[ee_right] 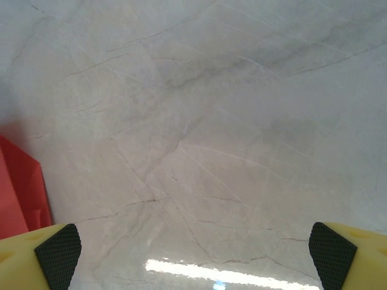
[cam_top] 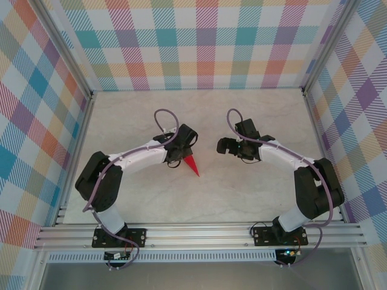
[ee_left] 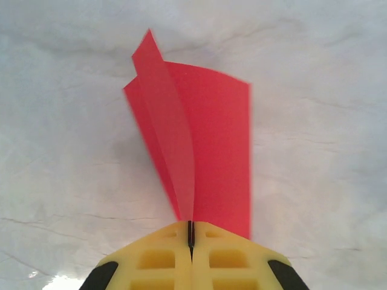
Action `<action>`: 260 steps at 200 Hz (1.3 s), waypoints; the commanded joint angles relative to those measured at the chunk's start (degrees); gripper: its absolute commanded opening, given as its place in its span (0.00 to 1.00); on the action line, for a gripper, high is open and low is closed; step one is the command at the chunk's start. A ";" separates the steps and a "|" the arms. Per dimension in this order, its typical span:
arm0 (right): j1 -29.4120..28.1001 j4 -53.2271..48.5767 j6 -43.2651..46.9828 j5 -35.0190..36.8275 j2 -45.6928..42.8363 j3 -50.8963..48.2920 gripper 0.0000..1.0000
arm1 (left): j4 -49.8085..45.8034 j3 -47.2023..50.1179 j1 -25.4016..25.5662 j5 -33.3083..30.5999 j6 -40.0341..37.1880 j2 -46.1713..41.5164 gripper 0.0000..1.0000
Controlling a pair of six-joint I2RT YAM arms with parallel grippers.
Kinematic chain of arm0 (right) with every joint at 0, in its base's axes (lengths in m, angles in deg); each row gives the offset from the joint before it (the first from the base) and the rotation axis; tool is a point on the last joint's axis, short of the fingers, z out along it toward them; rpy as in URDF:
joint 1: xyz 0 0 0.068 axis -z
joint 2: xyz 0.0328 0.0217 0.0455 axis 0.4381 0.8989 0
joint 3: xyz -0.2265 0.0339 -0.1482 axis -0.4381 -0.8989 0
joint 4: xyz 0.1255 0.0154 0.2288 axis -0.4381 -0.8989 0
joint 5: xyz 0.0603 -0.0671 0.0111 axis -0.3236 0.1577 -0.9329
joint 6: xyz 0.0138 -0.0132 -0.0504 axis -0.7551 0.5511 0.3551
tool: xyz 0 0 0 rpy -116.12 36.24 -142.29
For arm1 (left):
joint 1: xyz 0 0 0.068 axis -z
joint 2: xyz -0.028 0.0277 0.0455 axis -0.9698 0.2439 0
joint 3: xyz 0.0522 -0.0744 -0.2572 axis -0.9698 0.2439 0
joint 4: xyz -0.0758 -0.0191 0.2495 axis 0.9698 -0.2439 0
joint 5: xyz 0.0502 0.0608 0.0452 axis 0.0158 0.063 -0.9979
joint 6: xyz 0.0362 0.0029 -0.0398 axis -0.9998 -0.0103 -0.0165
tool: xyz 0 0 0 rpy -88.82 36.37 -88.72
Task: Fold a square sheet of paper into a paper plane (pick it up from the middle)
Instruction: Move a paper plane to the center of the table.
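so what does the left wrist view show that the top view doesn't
Left wrist: the left gripper shut on the paper, whose folded layers fan apart. Top: the right gripper, open and apart from the paper, plus the plaid walls. Both: the red paper against the pale table.
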 commanded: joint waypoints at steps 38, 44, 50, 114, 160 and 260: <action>0.39 4.18 -1.40 -5.66 -7.55 -4.74 1.00 | 18.96 5.50 -0.50 18.37 -10.19 -5.84 0.00; 0.34 4.44 -1.42 -6.03 -8.24 -5.16 1.00 | 20.51 5.95 -0.92 20.14 -9.92 -5.78 0.00; 0.39 4.38 -1.56 -6.18 -8.99 -5.67 1.00 | 22.16 6.27 -1.27 21.74 -9.71 -5.71 0.00; 0.34 7.04 -0.52 -13.85 -12.12 -8.45 0.95 | 35.55 10.70 -4.33 30.51 -5.52 2.11 0.00; 0.25 8.12 -0.32 -20.25 -8.29 -7.49 0.76 | 40.85 14.62 -5.26 30.47 -3.95 5.36 0.00; -10.84 1.95 -1.27 -9.09 3.33 -0.39 0.62 | 42.52 18.15 -6.50 30.38 -2.56 6.35 0.00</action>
